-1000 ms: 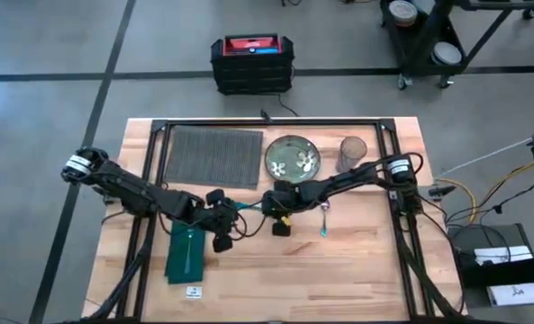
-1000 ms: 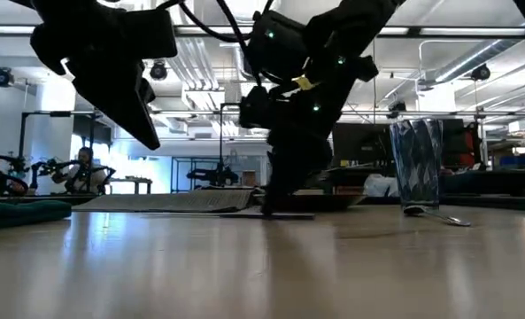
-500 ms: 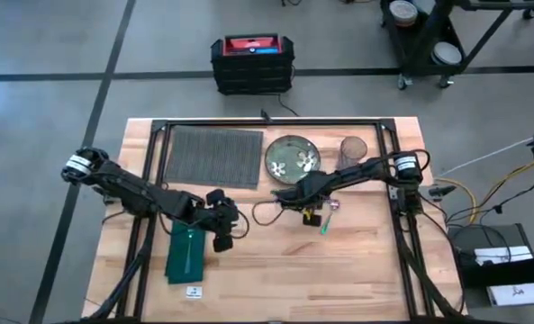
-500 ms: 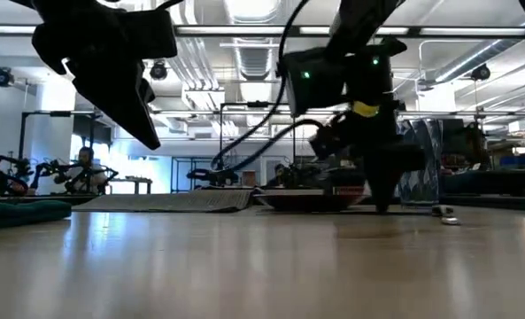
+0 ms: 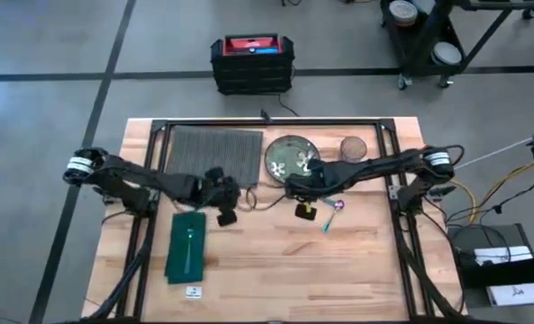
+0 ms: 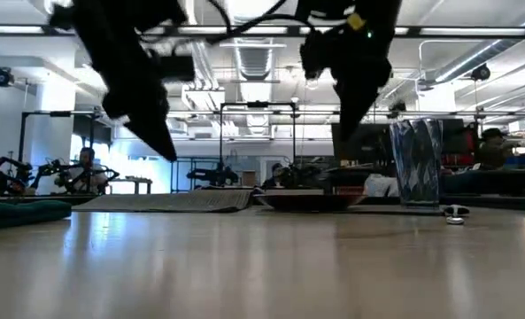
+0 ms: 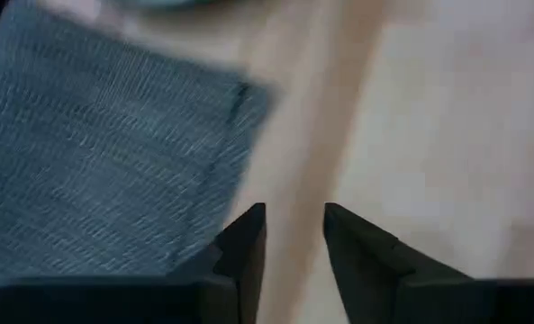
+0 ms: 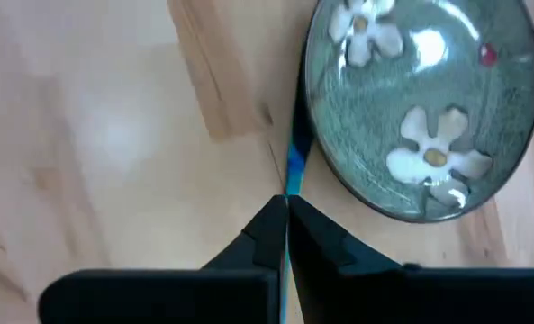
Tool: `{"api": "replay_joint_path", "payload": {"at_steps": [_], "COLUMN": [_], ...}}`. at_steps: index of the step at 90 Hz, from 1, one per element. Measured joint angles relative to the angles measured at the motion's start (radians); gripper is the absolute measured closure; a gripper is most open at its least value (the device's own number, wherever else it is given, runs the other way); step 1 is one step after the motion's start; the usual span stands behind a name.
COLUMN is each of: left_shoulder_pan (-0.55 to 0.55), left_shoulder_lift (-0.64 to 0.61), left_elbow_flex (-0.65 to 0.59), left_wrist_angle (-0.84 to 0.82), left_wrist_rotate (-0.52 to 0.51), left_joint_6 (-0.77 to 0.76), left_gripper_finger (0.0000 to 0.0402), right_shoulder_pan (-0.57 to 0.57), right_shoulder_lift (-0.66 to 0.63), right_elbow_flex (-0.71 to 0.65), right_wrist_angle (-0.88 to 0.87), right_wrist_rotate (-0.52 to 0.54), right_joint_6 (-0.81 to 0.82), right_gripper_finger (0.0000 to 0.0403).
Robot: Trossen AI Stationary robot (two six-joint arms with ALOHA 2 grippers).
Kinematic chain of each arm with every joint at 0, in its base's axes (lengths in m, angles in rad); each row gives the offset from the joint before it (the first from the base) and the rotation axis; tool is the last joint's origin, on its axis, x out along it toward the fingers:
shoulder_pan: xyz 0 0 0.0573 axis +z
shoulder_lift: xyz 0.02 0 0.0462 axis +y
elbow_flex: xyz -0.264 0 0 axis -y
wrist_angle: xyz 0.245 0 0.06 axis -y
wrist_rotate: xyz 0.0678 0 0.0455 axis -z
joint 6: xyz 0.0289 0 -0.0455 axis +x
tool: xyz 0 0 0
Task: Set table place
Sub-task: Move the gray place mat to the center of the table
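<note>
The dark grey ribbed placemat lies flat at the table's far left. A green flowered plate and a glass stand to its right. My left gripper hovers open above bare wood, just off the placemat's near right corner. My right gripper is raised at the plate's near edge, shut and empty above a thin blue-handled utensil. A spoon lies on the wood near it. A dark green napkin lies at the near left. The thin blue handle lies on the table below my right gripper's two fingers. The utensil shows edge-on and runs on past the fingertips along the plate's rim. In the low view the gripper is lifted well above the table.
A small white card lies near the table's front edge. The black frame rails run along the table's sides and back. A black and red case stands on the floor beyond the table. Bare wood fills the near right.
My right gripper, down at the table a second ago, has gone toward the right edge, then risen and moved toward the far edge to the plate's near rim. My left gripper has moved from over the napkin's far end toward the far edge, to the placemat's near right corner.
</note>
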Motion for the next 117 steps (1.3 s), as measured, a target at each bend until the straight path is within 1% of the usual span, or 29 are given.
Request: {"api": "replay_joint_path", "payload": {"at_steps": [14,19,26,37,47,56,63,71,83,92,103,117], "left_shoulder_pan": [0.152,0.185,0.221,0.259,0.288,0.299,0.3,0.3,0.302,0.305,0.325,0.374], "left_shoulder_lift": [0.019,0.021,0.023,0.023,0.023,0.023,0.023,0.022,0.021,0.021,0.034,0.092], "left_elbow_flex": [-0.025,-0.047,-0.085,-0.136,-0.166,-0.19,-0.208,-0.23,-0.26,-0.285,-0.306,-0.313], "left_wrist_angle": [-0.044,-0.021,0.032,0.117,0.165,0.197,0.211,0.251,0.32,0.379,0.411,0.443], "left_wrist_rotate": [0.029,0.053,0.069,0.071,0.074,0.072,0.102,0.11,0.065,0.062,0.099,0.172], "left_joint_6": [0.188,0.26,0.338,0.415,0.439,0.45,0.452,0.45,0.453,0.467,0.474,0.475], "left_gripper_finger": [0.022,0.0211,0.0208,0.022,0.0237,0.0248,0.0252,0.0254,0.025,0.0247,0.0254,0.0292], "right_shoulder_pan": [0.023,0.037,0.054,0.073,0.081,0.085,0.086,0.086,0.086,0.087,0.091,0.095], "right_shoulder_lift": [-0.022,-0.017,-0.009,0.004,0.008,0.008,0.008,0.008,0.008,0.008,0.008,0.008], "right_elbow_flex": [-0.026,-0.041,-0.071,-0.132,-0.191,-0.238,-0.267,-0.292,-0.319,-0.324,-0.325,-0.325], "right_wrist_angle": [0.046,0.068,0.12,0.231,0.337,0.381,0.409,0.414,0.447,0.478,0.501,0.515], "right_wrist_rotate": [0.005,0.015,0.025,0.026,0.024,0.022,0.023,0.022,0.023,0.022,0.019,0.019], "right_joint_6": [0.008,0.013,0.022,0.03,0.053,0.073,0.096,0.112,0.13,0.132,0.132,0.131], "right_gripper_finger": [0.0403,0.0403,0.0403,0.0403,0.0403,0.0403,0.0403,0.0403,0.0403,0.0403,0.0403,0.0403]}}
